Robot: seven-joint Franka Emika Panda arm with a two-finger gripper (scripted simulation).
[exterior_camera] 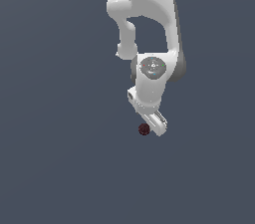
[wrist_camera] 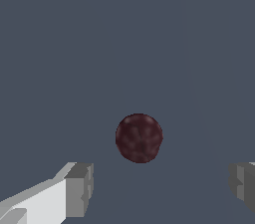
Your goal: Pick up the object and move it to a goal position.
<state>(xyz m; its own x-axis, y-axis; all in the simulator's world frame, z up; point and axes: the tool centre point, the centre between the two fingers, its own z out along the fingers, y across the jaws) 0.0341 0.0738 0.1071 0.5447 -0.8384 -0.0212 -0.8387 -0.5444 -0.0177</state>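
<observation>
Round, mottled maroon ball — beyond blocky grey, parted jaws.

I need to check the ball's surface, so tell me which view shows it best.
The wrist view: the ball looks larger there, unobstructed, speckles visible. In the exterior view the ball is a tiny dark dot beside the gripper.

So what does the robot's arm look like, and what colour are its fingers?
The arm is smooth, glossy white, built from rounded, tube-like sections. One joint has a grey round cap with tiny coloured dots. The gripper is white and boxy, with grey, blocky fingertips. No cables show.
</observation>
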